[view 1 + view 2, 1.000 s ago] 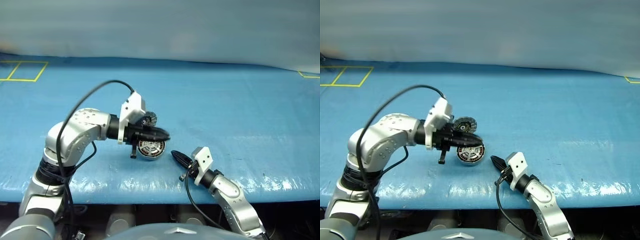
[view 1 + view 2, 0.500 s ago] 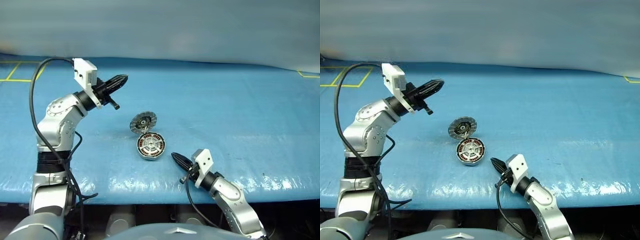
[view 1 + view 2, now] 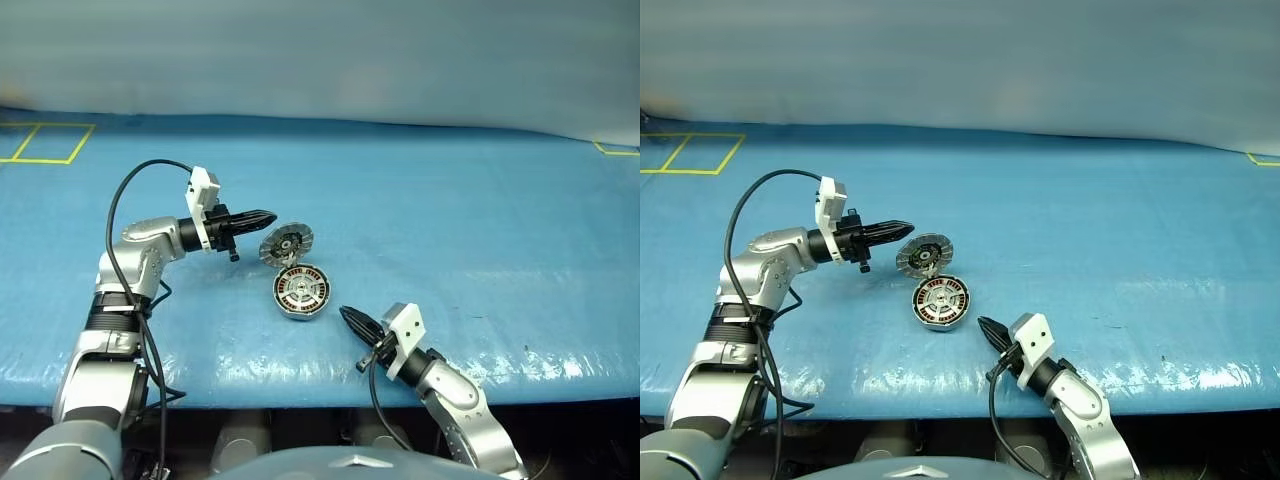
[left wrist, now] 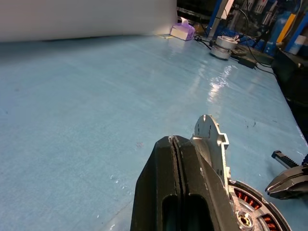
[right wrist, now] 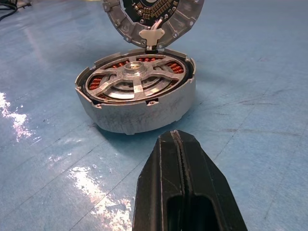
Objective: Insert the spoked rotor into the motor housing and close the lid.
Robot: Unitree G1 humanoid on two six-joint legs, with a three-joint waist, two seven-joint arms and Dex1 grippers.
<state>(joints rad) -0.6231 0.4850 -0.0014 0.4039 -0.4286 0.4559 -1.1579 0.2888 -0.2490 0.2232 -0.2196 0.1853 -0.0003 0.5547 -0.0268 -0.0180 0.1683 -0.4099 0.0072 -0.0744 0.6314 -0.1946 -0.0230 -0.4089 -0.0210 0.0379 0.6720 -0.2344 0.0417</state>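
Note:
The motor housing (image 5: 139, 103) lies flat on the blue table, with the spoked rotor (image 5: 135, 78) seated inside it over the copper windings. The lid (image 3: 287, 245) stands tilted up at the housing's far edge, its ribbed inner face turned toward me. My left gripper (image 3: 270, 216) is shut and empty. It points level at the lid's upper left edge, close to its plain back (image 4: 210, 139); I cannot tell whether they touch. My right gripper (image 3: 344, 314) is shut and empty, and rests low just right of the housing (image 3: 301, 291), a little apart from it.
The blue table (image 3: 470, 220) stretches wide to the right and back. Yellow tape marks (image 3: 45, 142) lie at its far left corner. Its front edge runs just below my right gripper. A purple box (image 4: 183, 31) and cables sit beyond the table's end.
My left arm lifted away from over the housing, swung up and to the left, then came down level toward the lid. The lid, the housing and my right arm stayed put.

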